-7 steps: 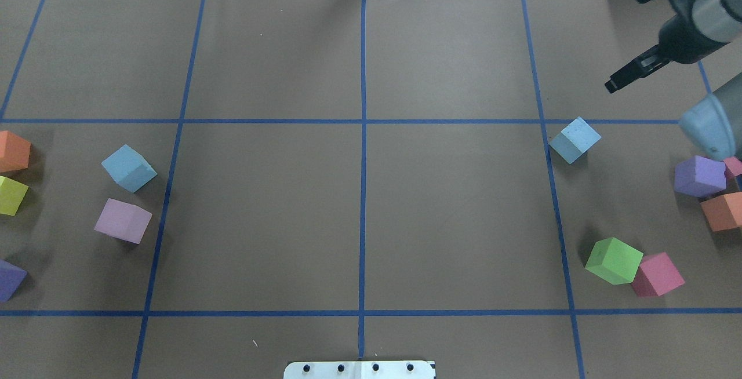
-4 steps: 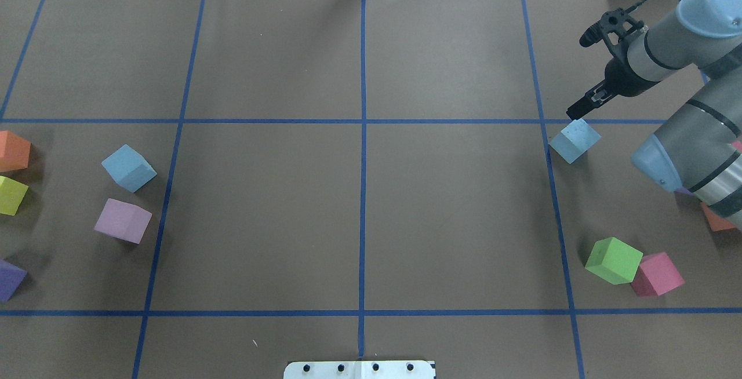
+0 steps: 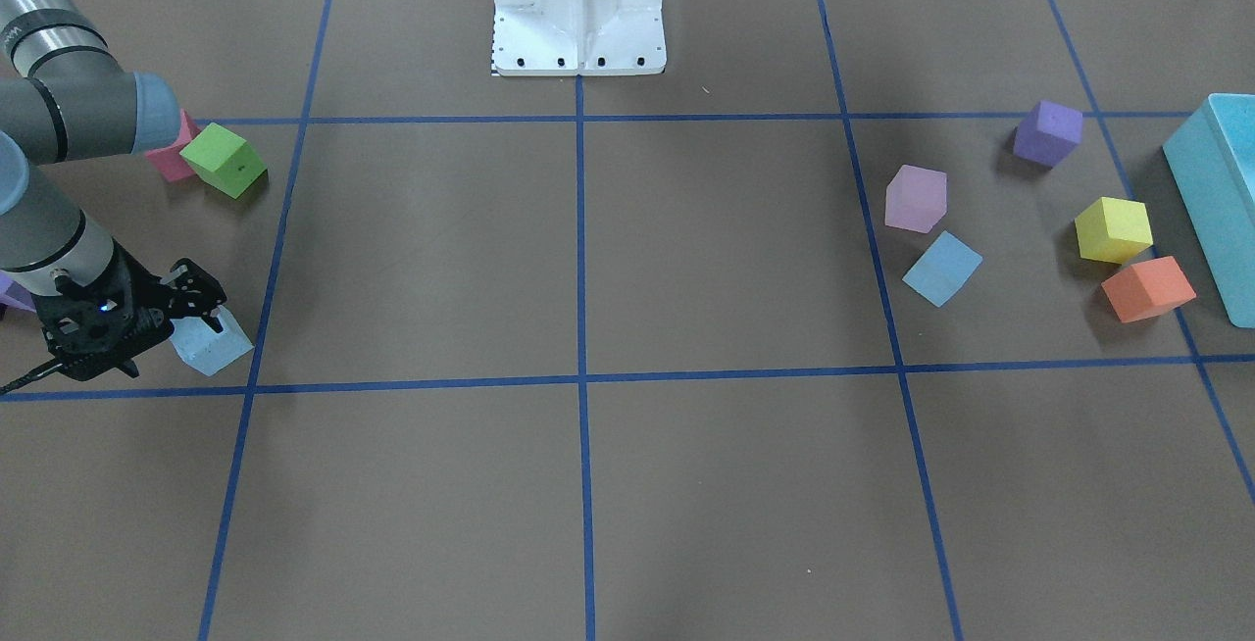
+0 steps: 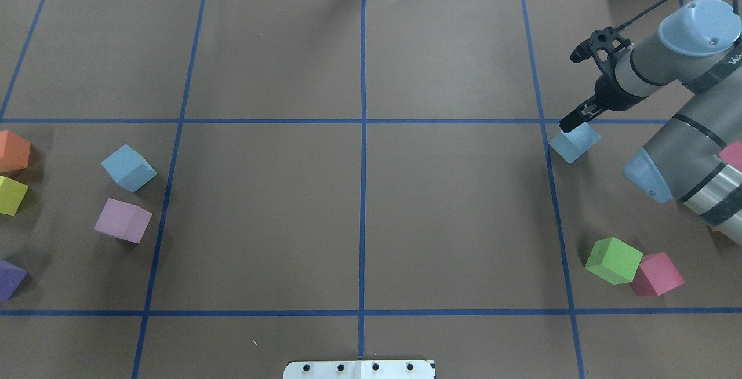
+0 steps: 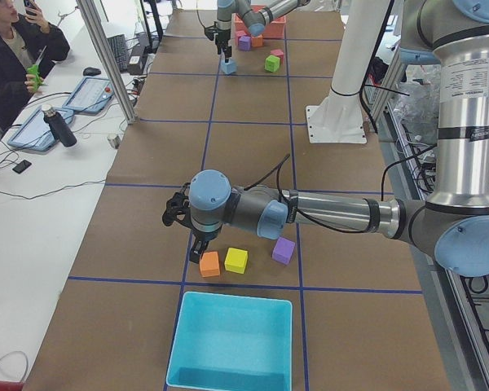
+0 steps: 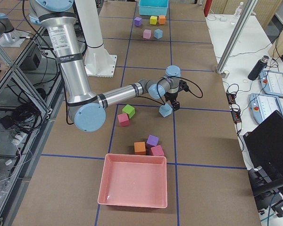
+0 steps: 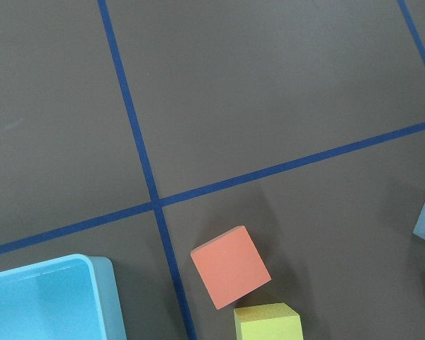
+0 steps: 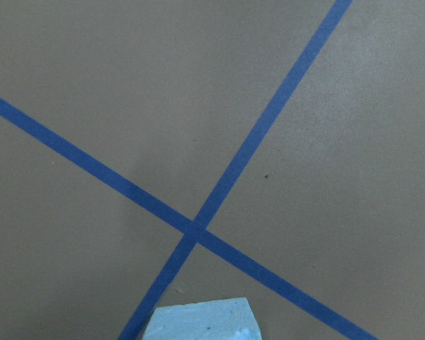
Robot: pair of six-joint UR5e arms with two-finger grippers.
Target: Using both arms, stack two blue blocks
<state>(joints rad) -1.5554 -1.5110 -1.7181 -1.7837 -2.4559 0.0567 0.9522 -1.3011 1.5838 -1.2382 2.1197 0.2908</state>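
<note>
The right gripper hovers at the far corner of a blue block. The block rests on the table just robot-ward of the fingertips, turned diamond-wise to the tape lines. The gripper is wide open, and it seems to hold nothing. The left gripper (opening unclear) is nearer the other blue block. Lettering on the right arm is cut off and unreadable.
</note>
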